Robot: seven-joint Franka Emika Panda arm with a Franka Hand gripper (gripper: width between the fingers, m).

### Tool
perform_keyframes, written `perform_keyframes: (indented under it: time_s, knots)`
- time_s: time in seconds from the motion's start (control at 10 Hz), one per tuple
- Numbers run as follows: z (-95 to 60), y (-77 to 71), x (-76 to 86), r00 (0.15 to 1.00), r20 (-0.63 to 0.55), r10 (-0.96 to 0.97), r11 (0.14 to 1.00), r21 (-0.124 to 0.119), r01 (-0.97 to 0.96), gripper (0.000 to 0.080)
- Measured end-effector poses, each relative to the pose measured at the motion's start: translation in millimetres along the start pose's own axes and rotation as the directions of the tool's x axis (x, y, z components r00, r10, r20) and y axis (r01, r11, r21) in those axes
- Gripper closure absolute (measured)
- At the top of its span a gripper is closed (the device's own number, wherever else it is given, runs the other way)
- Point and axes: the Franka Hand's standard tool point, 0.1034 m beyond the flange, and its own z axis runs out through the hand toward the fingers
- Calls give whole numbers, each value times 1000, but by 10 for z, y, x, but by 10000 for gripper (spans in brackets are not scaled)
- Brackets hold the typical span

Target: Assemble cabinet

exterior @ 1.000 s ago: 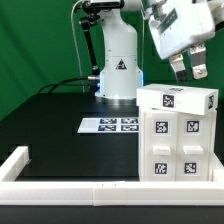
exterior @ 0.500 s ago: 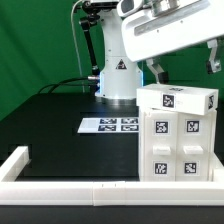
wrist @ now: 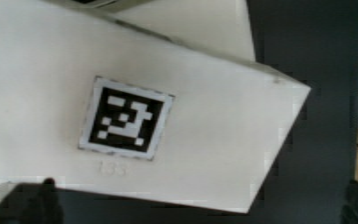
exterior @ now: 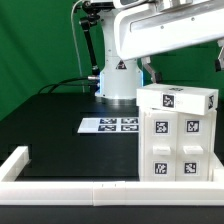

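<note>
Now your cabinet (exterior: 178,135), lower right, looks stiff and smooth; grab a thin edge. Gripper state: open.

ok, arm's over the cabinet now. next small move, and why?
Probably a short, slow descent straight toward the cabinet top. The arm hangs above it in the exterior view, and the wrist view is filled by the tagged top panel, so the camera already looks down on it. The claw fingers are barely visible, but they're open.
</note>
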Motion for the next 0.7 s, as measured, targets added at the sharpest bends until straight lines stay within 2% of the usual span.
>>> perform_keyframes:
  time_s: [0.3, 0.5, 0.7]
  knots:
    - [38, 17, -47, 933, 12, -361, 933, -11, 361, 2]
    - [60, 7, -74, 832, 39, -554, 831, -33, 555, 2]
    - [80, 41, -83, 725, 57, -687, 724, -33, 689, 2]
